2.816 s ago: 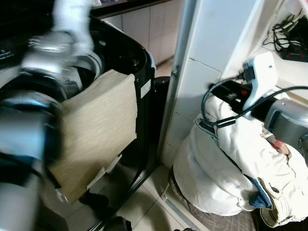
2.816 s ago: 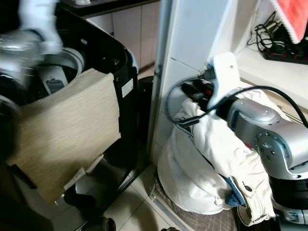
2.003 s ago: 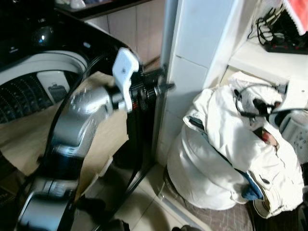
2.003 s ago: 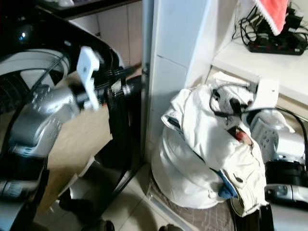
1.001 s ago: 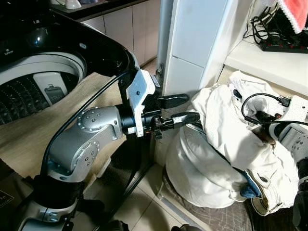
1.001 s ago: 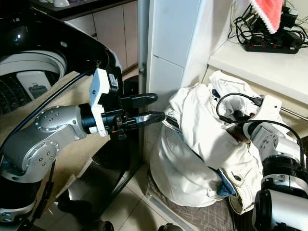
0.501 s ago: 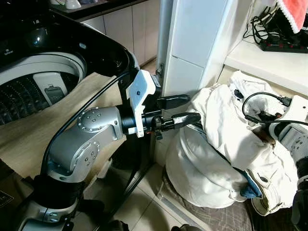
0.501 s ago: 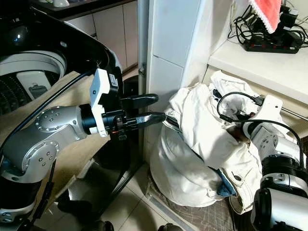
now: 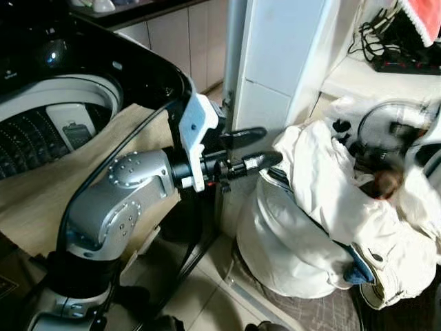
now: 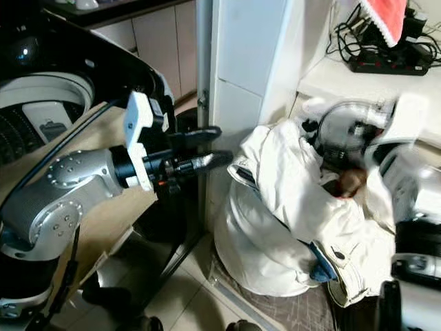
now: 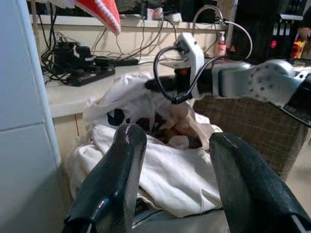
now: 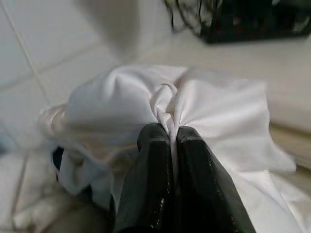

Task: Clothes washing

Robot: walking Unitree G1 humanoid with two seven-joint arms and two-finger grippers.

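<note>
Left gripper [image 9: 256,147]: fingers spread apart with nothing between them, held out level just beside the white laundry pile [image 9: 310,227], its tips near the pile's left edge.
Washing machine [image 9: 83,89]: well left of the pile, lid open, drum [image 9: 41,134] in sight.
Tan cloth [image 9: 62,179]: draped over the machine's front rim, left of the pile.
White pillar [image 9: 275,62]: between the machine and the pile.
White laundry pile: heaped on a brown mat [image 9: 324,314] on the floor, a blue scrap [image 9: 355,272] at its lower right.
Right gripper [image 12: 167,141]: fingers pinched together on a fold of white fabric at the pile's upper right; blurred in the head views.
Power strip [image 10: 386,62]: on the shelf above the pile, cables tangled.
Red cloth [image 10: 382,17]: hangs above the shelf.
</note>
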